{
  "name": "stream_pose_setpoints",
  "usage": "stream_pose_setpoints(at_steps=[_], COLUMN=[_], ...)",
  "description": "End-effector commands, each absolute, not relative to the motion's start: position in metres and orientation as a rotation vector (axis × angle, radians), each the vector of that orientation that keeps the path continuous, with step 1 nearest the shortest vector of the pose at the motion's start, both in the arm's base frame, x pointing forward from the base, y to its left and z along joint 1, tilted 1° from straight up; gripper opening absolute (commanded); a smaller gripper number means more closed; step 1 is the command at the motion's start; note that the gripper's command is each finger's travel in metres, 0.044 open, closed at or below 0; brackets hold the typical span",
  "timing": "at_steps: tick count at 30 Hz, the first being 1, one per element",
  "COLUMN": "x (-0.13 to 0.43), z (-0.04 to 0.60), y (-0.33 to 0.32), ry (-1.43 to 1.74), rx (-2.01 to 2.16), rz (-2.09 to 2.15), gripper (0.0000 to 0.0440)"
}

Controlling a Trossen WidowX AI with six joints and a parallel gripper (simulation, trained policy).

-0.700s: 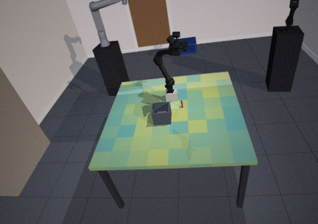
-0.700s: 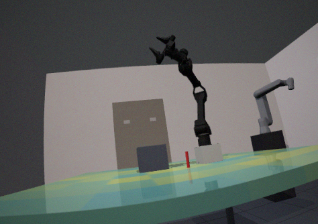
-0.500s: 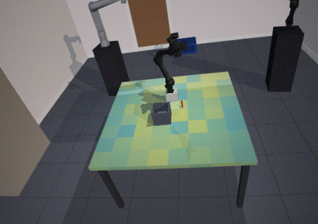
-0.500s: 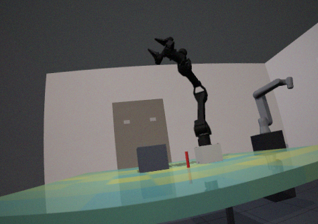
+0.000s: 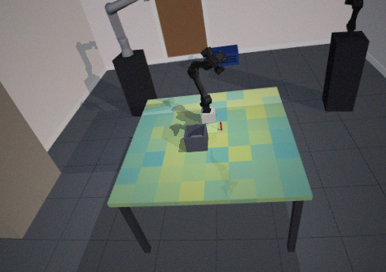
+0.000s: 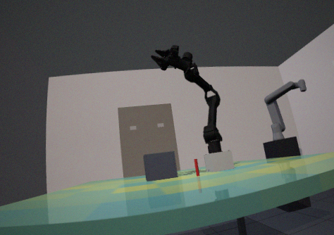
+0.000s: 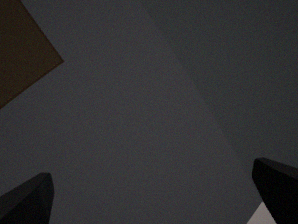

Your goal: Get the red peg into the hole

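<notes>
The red peg [image 5: 221, 126] [image 6: 196, 167] stands upright on the table, beside the arm's white base block. The dark grey open box [image 5: 196, 144] [image 6: 161, 167] stands to the left of the peg in the top and exterior views. The plate and its hole inside the box cannot be made out. My gripper [image 6: 154, 53] [image 7: 157, 177] is wide open and empty, raised high above the table and well above both peg and box. Neither peg nor box shows in the wrist view.
The patchwork table [image 5: 269, 163] [image 6: 113, 207] carries the white base block [image 5: 208, 117] [image 6: 219, 162] close behind the box and peg. Other arms stand on black pedestals [image 5: 134, 81] [image 5: 344, 73] away from the table. A blue object [image 5: 232, 54] is at the back wall.
</notes>
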State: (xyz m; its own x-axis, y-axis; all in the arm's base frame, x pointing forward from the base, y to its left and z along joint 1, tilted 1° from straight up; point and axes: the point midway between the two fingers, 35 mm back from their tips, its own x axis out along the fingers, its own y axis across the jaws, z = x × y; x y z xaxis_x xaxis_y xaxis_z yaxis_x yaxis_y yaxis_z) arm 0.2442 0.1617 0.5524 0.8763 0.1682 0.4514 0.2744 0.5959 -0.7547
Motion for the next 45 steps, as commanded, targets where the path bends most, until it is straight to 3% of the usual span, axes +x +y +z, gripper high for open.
stream_pose_setpoints(at_steps=[1,26,45], x=[0.251,0.303,0.302], z=[0.542,0.425,0.310], y=[0.162,0.149,0.133], ry=[-0.493,-0.080,0.408], rx=[-0.864,-0.123,0.347], rz=[-0.026,0.230,0.221], gripper=[0.0440,0.0440,0.0440])
